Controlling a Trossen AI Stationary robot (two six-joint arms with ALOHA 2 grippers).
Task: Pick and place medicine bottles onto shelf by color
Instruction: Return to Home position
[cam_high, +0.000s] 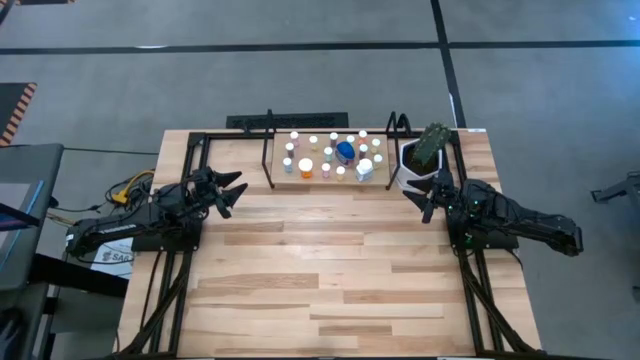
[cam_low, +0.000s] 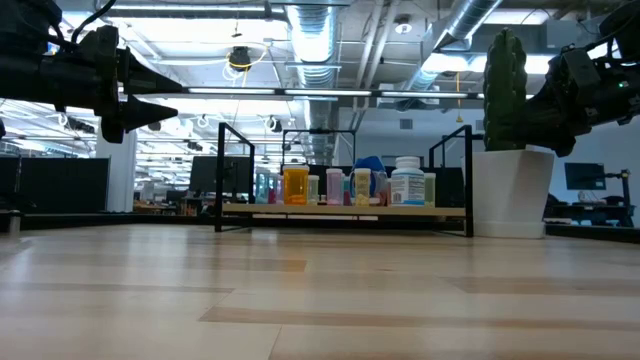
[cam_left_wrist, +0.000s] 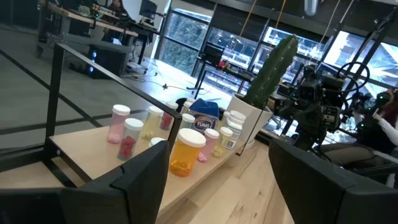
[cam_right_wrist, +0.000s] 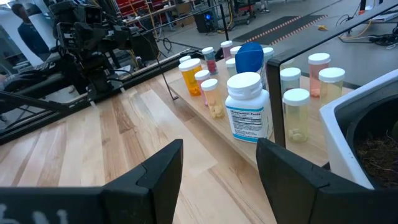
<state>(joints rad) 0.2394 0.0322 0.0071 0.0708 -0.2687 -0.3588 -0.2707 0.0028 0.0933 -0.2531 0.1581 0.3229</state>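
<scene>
**Now that the bottles stand on the shelf, back both arms off without a nudge**

Since the medicine bottles (cam_high: 330, 155) all appear to stand on the shelf (cam_high: 278, 178) at the far edge of the tabletop (cam_high: 320, 270), the sorting looks finished. What remains is a clean retreat. The left claw (cam_high: 236, 197) hangs above the wood off the shelf's left end. It is released, with its 2 fingers (cam_left_wrist: 143, 180) spread wide and holding nothing. The right claw (cam_high: 422, 200) hangs off the shelf's right end, equally released and empty. It sits just beside the white pot (cam_high: 408, 168) with its green plant (cam_high: 432, 143).

To do this step well, I judge that each arm should draw straight back toward its own side of the table before folding down. The right arm needs the most care, because a sideways swing could brush the pot or the plant. The left arm has more room, though the shelf's black upright loop (cam_high: 270, 150) is near. The orange bottle (cam_left_wrist: 185, 152) and the white-labelled bottle (cam_right_wrist: 247, 106) stand close to the board's front edge, so neither claw should dip toward it.
</scene>
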